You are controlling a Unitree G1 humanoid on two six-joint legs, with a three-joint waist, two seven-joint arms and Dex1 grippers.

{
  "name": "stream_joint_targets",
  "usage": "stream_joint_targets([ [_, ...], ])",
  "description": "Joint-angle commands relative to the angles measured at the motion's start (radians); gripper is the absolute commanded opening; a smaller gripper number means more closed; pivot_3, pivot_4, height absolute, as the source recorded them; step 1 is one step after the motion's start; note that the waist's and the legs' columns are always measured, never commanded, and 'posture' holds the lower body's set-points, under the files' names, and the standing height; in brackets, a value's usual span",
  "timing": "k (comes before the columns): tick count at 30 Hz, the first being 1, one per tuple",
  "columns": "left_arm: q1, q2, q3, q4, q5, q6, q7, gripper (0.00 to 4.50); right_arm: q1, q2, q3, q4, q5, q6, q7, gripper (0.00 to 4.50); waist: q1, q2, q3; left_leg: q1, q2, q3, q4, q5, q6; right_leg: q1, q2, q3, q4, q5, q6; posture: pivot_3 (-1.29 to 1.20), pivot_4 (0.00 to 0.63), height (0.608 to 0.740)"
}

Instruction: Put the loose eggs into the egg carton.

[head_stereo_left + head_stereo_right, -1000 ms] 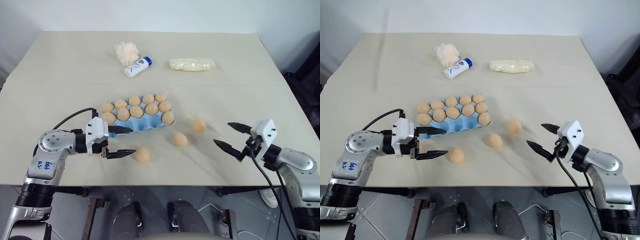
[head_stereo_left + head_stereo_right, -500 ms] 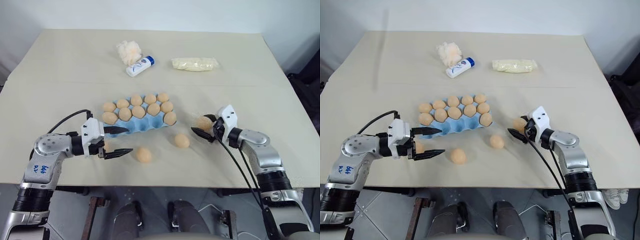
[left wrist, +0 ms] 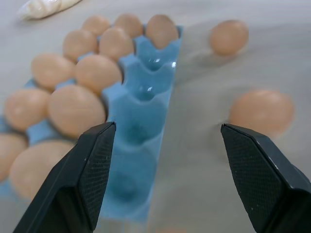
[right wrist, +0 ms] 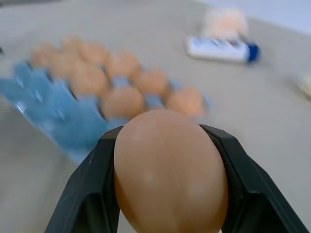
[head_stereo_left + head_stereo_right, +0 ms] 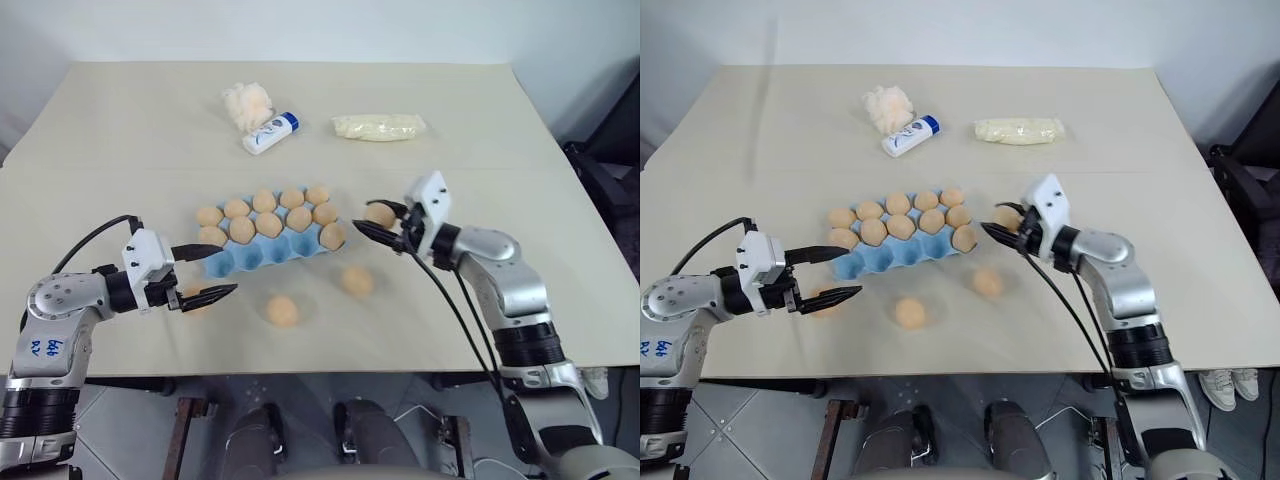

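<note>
The light blue egg carton [image 5: 262, 256] lies mid-table, its two back rows holding several eggs and its front cups bare but for an egg in the right-end one. My right gripper [image 5: 364, 216] hovers just off the carton's right end, shut on a tan egg [image 4: 170, 170]. Two loose eggs [image 5: 283, 310] [image 5: 357, 280] rest on the table in front of the carton. My left gripper [image 5: 230, 270] stands open at the carton's front left corner, nothing between its fingers. Another egg [image 5: 194, 297] lies on the table just behind its lower finger. The left wrist view shows the carton [image 3: 141, 107] and both loose eggs [image 3: 261, 111] [image 3: 229, 36].
At the back of the table sit a fluffy whitish tuft [image 5: 248, 103], a white tube with a blue cap [image 5: 268, 133] and a long pale-yellow bag [image 5: 378, 127]. The table's front edge runs close below the loose eggs.
My right gripper swung in from the right, closed on the rightmost loose egg and carried it up and left to the carton's end. My left gripper drew back to the left.
</note>
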Motion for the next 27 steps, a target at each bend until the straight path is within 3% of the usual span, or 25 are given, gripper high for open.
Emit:
stream_joint_targets([
  [1, 0.015, 0.02, 0.036, 0.005, -0.005, -0.011, 0.006, 3.68, -0.039, 0.039, 0.041, -0.012, -0.009, 0.019, -0.014, 2.25, 0.003, 0.0, 0.0, 0.0, 0.0, 0.0, 0.0, 0.0, 0.0, 0.0, 0.0, 0.0, 0.0, 0.0, 0.0, 0.0, 0.15, 0.74],
  [6, 0.026, 0.012, 0.04, -0.02, -0.013, -0.005, 0.023, 3.68, -0.074, 0.105, 0.154, 0.087, -0.066, -0.029, 0.032, 2.25, 0.006, 0.0, 0.0, -0.002, -0.001, 0.0, 0.0, -0.001, 0.001, 0.0, -0.002, -0.001, -0.002, 0.0, 0.0, 0.0, 0.15, 0.74],
  [9, 0.03, 0.008, 0.034, -0.031, -0.012, -0.003, 0.033, 3.68, -0.087, 0.144, 0.155, 0.134, -0.082, -0.056, 0.005, 2.25, 0.005, 0.0, 0.0, -0.002, -0.001, 0.0, -0.001, -0.002, 0.001, -0.001, -0.002, -0.001, -0.002, 0.0, 0.0, 0.0, 0.15, 0.74],
  [12, 0.031, 0.005, 0.03, -0.046, -0.017, 0.005, 0.039, 3.68, -0.083, 0.158, 0.132, 0.146, -0.08, -0.061, -0.012, 2.91, 0.004, 0.0, 0.0, -0.002, -0.001, 0.0, -0.001, -0.002, 0.001, -0.001, -0.001, -0.002, -0.002, 0.0, 0.0, 0.0, 0.15, 0.74],
  [17, 0.009, 0.001, 0.009, -0.047, -0.017, 0.015, 0.039, 3.68, -0.056, 0.121, 0.086, 0.087, -0.07, -0.044, -0.02, 4.47, 0.004, 0.0, 0.0, -0.002, -0.001, 0.0, -0.001, -0.002, 0.0, -0.001, -0.001, -0.002, -0.002, 0.0, 0.0, 0.0, 0.15, 0.74],
  [27, -0.076, -0.036, -0.087, -0.045, 0.006, 0.018, 0.028, 3.68, 0.283, -0.123, -0.167, -0.244, 0.08, -0.034, 0.045, 4.47, 0.02, 0.0, 0.0, -0.003, -0.001, 0.0, -0.001, -0.004, 0.001, 0.001, -0.001, -0.002, -0.008, 0.0, 0.0, 0.0, 0.15, 0.74],
])
